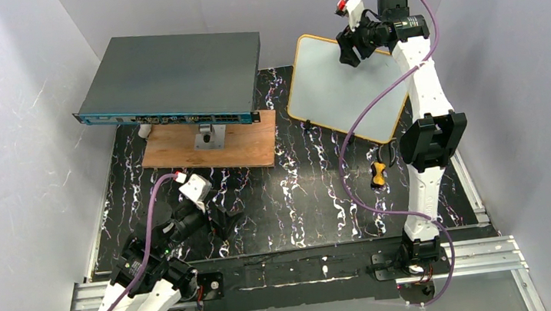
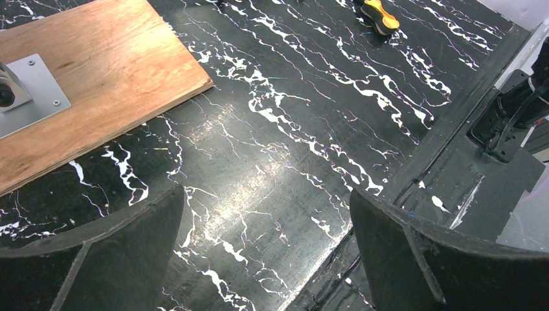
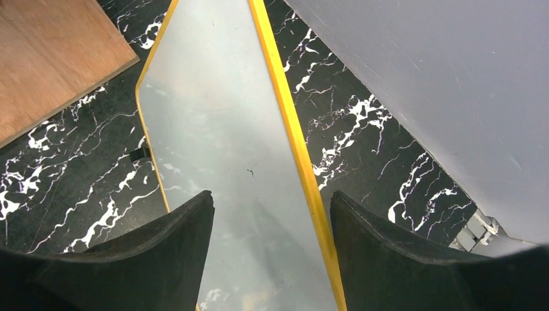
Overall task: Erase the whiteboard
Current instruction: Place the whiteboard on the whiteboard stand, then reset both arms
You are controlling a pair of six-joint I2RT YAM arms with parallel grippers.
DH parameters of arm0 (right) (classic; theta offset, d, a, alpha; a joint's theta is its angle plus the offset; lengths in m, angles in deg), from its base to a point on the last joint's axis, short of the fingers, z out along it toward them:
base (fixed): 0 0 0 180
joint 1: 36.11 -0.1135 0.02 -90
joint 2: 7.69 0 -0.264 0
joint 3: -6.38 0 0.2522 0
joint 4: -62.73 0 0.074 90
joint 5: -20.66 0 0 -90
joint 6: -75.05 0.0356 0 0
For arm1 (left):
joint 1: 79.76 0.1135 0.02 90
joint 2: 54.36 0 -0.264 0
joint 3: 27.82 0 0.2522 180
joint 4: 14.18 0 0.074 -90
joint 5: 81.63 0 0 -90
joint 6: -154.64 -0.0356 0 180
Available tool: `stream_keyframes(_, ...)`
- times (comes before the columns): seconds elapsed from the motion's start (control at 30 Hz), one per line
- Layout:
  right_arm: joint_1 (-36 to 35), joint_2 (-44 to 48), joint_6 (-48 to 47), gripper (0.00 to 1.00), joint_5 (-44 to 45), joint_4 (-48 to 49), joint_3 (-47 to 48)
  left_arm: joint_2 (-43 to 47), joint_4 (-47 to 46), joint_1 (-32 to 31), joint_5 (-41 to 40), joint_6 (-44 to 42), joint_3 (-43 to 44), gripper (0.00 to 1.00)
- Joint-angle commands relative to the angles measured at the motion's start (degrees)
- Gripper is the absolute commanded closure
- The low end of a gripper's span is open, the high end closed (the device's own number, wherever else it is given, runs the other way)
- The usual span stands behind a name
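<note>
The whiteboard (image 1: 332, 95) sits in the upper right of the overhead view, right of centre. It is propped up at a slant on the table (image 1: 300, 199), turned at an angle to the table's edges. Its face is blank and pale, with no writing showing, and a thin yellow frame runs round it. In the right wrist view the whiteboard (image 3: 220, 129) runs up the middle of the frame, with its yellow edge crossing from top centre to the bottom.

The right tool (image 1: 346, 48) hangs over the whiteboard's upper right corner in the overhead view. In its own view the right tool (image 3: 272, 197) is spread fairly wide and holds nothing. One finger is over the white face and the other over the table past the yellow edge. Whether it touches the whiteboard cannot be told.

A small yellow-and-black object (image 1: 377, 173) lies on the table below the whiteboard, apart from it. To the whiteboard's left is a wooden board (image 1: 244, 143) carrying a metal bracket (image 1: 209, 138). A dark-grey box (image 1: 171, 77) stands over the wooden board's far part, in the upper left.

The left tool (image 1: 221, 223) is at the lower left, above bare table. In its wrist view the left tool (image 2: 265, 193) is spread wide and empty, with the wooden board (image 2: 116, 71) at upper left.
</note>
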Motion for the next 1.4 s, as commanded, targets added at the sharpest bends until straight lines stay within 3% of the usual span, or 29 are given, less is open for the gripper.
stream_keyframes(0.0,-0.1,3.9,2.0,0.27,0.2,2.5,-0.8,0.6,0.4,-0.2,-0.4,0.3,0.0,0.00)
stream_keyframes(0.5,0.4,11.1,5.2,0.25,2.6,5.4,-4.5,2.2,0.4,-0.2,0.1,0.7,0.0,0.00)
stream_keyframes(0.8,1.1,20.6,8.2,0.26,-8.3,4.8,-14.4,2.4,0.2,-0.2,0.4,0.9,0.1,0.01)
stream_keyframes(0.93,4.0,29.9,12.9,0.25,-19.3,6.4,-27.1,3.1,0.2,-0.2,-0.5,3.1,0.5,0.00)
stream_keyframes(1.03,8.8,42.9,19.4,0.22,-23.8,17.0,-47.2,4.5,-0.7,-0.2,-3.4,10.2,0.8,0.01)
stream_keyframes(1.13,15.4,57.9,21.0,0.17,-26.6,20.1,-61.3,5.8,0.3,-0.2,-9.1,19.0,1.6,0.00)
stream_keyframes(1.2,18.8,66.2,23.1,0.09,-23.0,21.6,-68.8,5.7,1.5,-0.2,-12.3,20.9,2.8,0.01)
stream_keyframes(1.27,20.1,72.7,27.2,0.09,-15.5,21.8,-73.7,4.1,3.8,-0.2,-18.2,20.5,4.9,0.01)
stream_keyframes(1.37,20.3,77.9,33.0,0.09,-6.3,15.3,-73.3,-1.9,11.4,-0.2,-25.1,18.9,11.5,0.01)
